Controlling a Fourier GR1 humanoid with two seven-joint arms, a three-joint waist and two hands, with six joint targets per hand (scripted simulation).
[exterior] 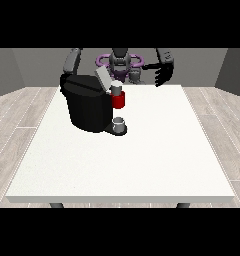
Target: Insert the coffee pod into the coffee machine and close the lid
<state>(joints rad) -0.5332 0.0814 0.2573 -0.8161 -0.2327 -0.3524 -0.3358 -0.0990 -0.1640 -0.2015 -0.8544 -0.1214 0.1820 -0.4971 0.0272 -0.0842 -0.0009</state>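
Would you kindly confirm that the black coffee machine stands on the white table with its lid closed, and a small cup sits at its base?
Not quite: the front view shows the lid raised, not closed. The black coffee machine does stand on the white table, and a small cup sits at its base.

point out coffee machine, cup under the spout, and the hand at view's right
coffee machine (87, 107): front view, black body's front face.
cup (119, 123): front view, its side wall.
hand at the view's right (162, 76): front view, palm.

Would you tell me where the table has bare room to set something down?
The table is bare across its near half and its right side, below the raised hand. The far-left corner is crowded by the coffee machine and the cup.
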